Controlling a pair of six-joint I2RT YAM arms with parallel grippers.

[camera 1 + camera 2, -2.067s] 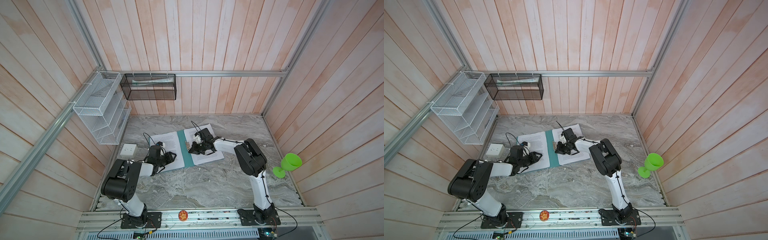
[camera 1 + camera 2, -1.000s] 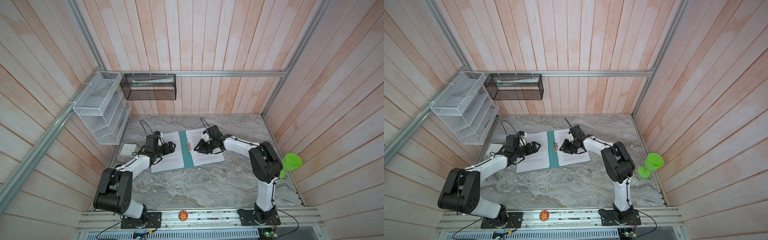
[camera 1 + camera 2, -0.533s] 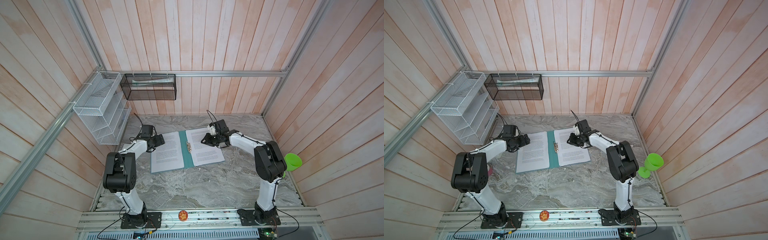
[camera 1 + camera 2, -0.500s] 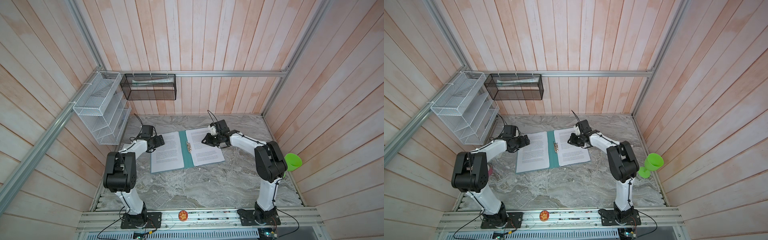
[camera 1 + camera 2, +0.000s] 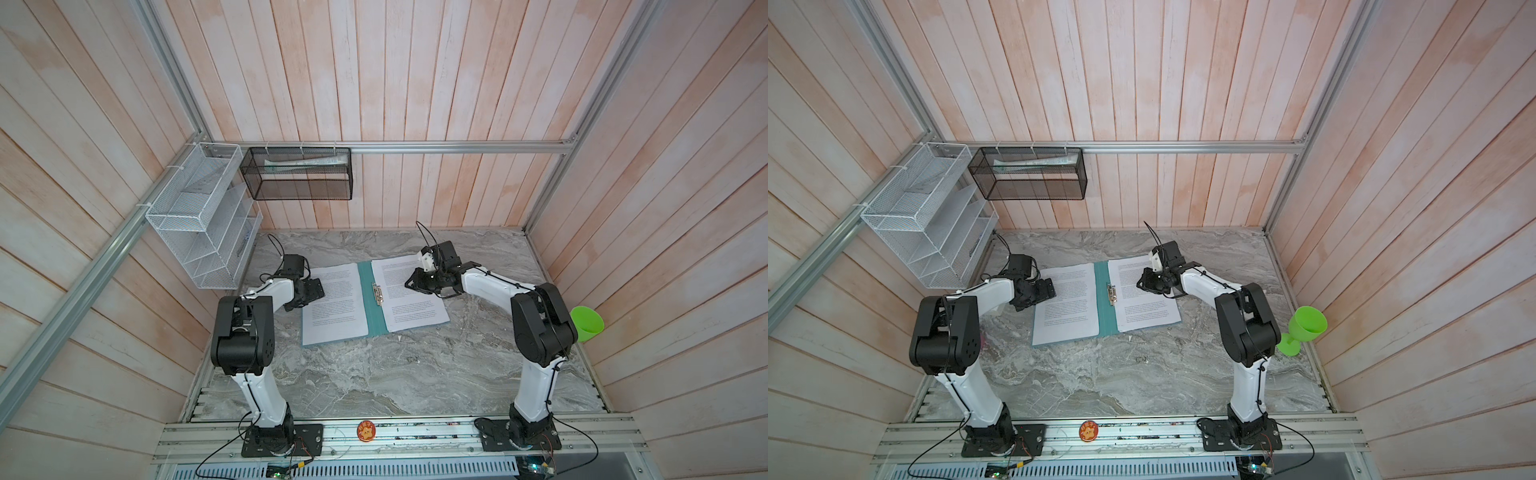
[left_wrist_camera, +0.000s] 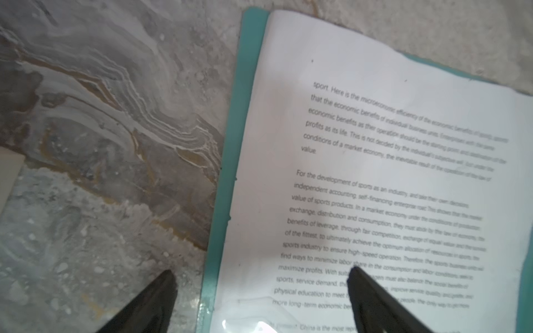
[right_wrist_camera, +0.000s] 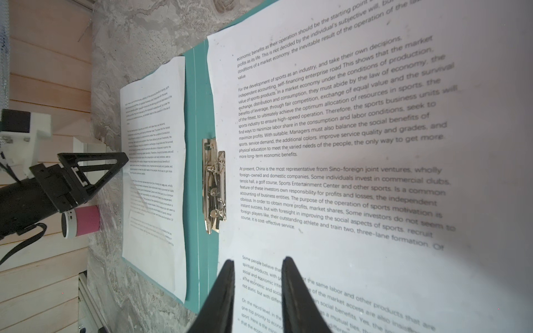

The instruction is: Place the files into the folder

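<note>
Files [image 5: 334, 303] lie on both halves of the open folder [image 5: 369, 316].

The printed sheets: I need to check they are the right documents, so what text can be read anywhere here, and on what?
"At present, China is the most representative from Sino-foreign joint ventures": on the right sheet.
"For the development of sports as an industry": on both the left sheet and the right sheet.
Round orange sticker on the front rail: too small to read.
</note>
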